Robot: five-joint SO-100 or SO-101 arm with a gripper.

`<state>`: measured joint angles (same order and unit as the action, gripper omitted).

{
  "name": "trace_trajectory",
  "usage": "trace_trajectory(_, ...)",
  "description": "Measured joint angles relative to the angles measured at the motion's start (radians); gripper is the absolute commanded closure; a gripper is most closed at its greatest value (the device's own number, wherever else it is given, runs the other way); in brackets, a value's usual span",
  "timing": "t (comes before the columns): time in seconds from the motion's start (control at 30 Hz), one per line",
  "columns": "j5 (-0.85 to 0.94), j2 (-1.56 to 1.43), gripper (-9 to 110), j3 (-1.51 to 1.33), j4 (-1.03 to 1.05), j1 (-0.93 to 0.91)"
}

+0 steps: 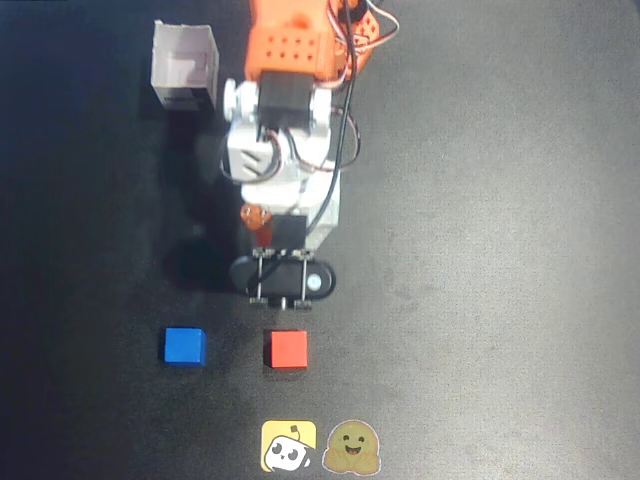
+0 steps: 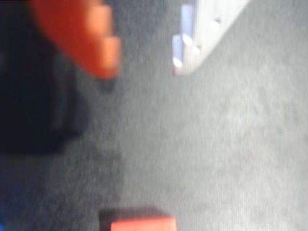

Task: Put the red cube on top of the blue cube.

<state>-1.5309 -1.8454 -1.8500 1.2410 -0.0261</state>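
The red cube (image 1: 287, 350) rests on the dark mat near the front, and the blue cube (image 1: 184, 346) sits to its left, a cube-width or two away. My gripper (image 1: 283, 240) hangs above the mat just behind the red cube. In the blurred wrist view the gripper (image 2: 144, 70) is open, its orange finger (image 2: 96, 43) and white finger (image 2: 202, 33) spread apart with only bare mat between them. The red cube (image 2: 139, 222) shows at the bottom edge of that view, below the fingers and apart from them. A blue sliver (image 2: 2, 224) shows at the bottom-left corner.
A white open box (image 1: 185, 65) stands at the back left, beside the arm's base. Two cartoon stickers (image 1: 289, 446) (image 1: 352, 447) lie at the front edge, in front of the red cube. Dark mat (image 1: 500, 250) spreads to the right.
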Motion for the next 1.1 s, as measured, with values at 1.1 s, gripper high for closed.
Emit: trace_trajectory(1.1, -0.058, 0.561, 74, 0.534, 0.006, 0.020)
